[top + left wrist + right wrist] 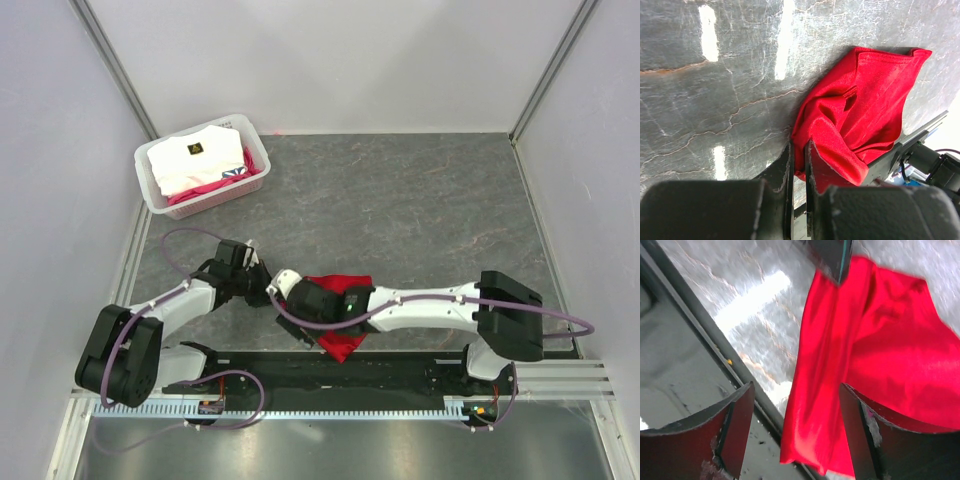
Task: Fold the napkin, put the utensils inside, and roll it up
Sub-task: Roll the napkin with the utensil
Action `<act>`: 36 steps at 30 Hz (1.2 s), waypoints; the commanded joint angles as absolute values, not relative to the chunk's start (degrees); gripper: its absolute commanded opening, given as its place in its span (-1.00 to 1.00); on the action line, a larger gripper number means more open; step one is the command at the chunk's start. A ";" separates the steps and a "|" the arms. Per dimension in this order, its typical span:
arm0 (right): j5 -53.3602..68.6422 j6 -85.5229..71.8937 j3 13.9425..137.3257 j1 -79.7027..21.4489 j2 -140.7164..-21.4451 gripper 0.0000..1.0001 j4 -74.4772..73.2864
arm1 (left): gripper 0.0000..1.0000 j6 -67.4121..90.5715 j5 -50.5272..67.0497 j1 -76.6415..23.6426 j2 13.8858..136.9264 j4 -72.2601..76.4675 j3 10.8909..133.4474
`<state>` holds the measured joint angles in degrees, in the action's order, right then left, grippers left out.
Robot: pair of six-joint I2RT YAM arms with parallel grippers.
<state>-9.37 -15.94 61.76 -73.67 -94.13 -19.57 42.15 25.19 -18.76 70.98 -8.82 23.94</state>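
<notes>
Item: napkin (340, 345), red cloth, crumpled on the surface (430, 200) just beyond the base rail (400, 372), near corner overlapping it. Handling, judged: light, limp, prone to slip; best taken by a hem or corner. Right gripper (796, 395) released, straddling its near fold; left gripper (799, 147), farther from the rail, clenched on its edge.

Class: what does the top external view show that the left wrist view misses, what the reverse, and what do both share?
Top only: a white plastic basket of folded white and pink fabric in the table's far left corner. Left wrist only: the left end effector seen close, closed on the edge of the bright red cloth napkin. Both: that crumpled napkin on the grey marbled table.
</notes>
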 commanded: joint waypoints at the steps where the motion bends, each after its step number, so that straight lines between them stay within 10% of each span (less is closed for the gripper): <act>1: -31.37 -21.79 62.31 -80.32 -95.88 0.51 -23.73 | -0.96 37.35 22.41 -19.07 71.63 -11.69 25.93; 14: -37.18 -21.27 63.90 -84.29 -105.73 0.29 -25.66 | -0.96 37.00 22.68 -18.99 71.81 -12.04 26.28; 22: -28.22 -17.05 59.33 -83.23 -106.44 -0.28 -20.48 | -0.96 36.74 23.99 -18.98 71.02 -11.69 26.45; 29: -13.11 -16.26 53.09 -78.76 -103.37 -0.60 -13.99 | 0.28 36.21 22.25 -18.90 66.36 -15.36 29.44; 36: 7.89 -13.80 47.37 -70.50 -97.04 -0.70 -5.01 | 0.45 36.56 18.46 -18.28 61.35 -18.89 29.62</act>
